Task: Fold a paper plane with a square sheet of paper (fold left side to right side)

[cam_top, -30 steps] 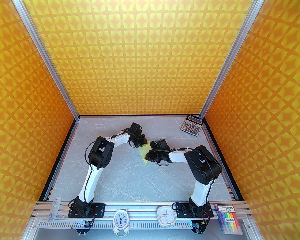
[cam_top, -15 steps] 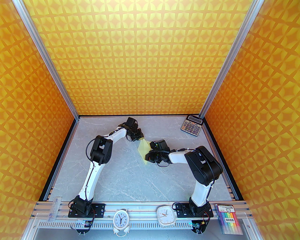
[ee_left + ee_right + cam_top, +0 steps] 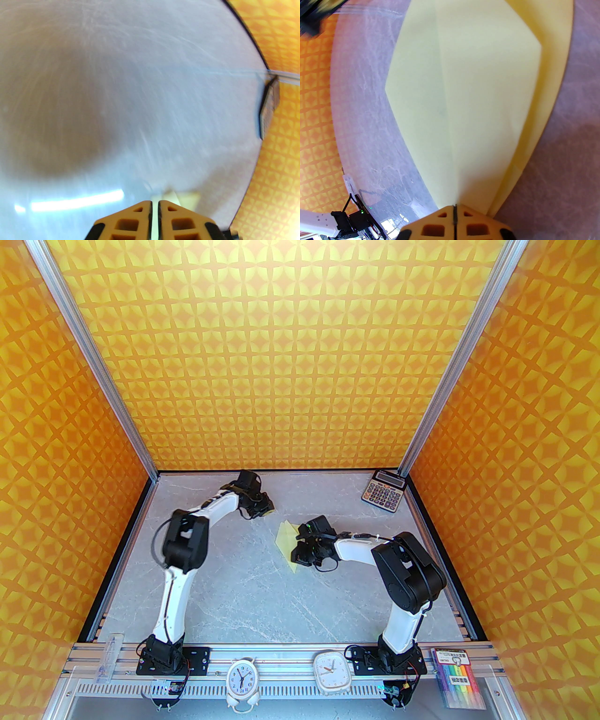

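Paper plane [image 3: 478,98] pinched by nearly closed right end effector [image 3: 454,207].

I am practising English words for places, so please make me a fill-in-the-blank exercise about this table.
1. The calculator lies in the far ___ corner of the table.
2. The folded paper is pale ___.
3. The gripper of the ___ arm is at the folded paper.
Missing words: right; yellow; right.
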Tool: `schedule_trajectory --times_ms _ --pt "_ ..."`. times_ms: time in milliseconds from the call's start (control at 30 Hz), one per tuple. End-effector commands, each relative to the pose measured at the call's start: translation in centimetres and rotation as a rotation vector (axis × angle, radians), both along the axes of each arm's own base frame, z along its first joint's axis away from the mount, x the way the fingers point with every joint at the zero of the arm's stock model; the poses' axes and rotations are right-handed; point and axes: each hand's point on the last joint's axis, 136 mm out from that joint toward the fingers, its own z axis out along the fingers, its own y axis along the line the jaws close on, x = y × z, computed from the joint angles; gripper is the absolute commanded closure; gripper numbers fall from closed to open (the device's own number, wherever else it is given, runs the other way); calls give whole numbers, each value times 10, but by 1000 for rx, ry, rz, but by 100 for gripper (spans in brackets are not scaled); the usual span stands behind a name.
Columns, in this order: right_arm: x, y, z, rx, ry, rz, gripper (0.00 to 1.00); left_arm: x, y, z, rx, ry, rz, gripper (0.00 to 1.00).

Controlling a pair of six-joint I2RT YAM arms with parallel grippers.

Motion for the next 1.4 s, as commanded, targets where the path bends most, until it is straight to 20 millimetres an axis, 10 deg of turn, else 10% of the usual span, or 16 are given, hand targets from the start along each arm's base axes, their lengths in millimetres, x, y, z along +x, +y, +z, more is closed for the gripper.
schedule_trajectory --times_ms 0,600,867,1367 --pt "9 -7 14 -75 -36 4 87 -12 4 16 -11 -54 17 86" --pt "34 -32 1 -225 -57 -5 85 -126 -16 -33 -20 108 -9 66" --pt "34 -35 -4 -240 -59 -4 84 -139 -36 -46 -22 134 -43 61" --pt "39 -25 51 -154 -141 -15 59 -144 -47 -64 -16 160 -72 64"
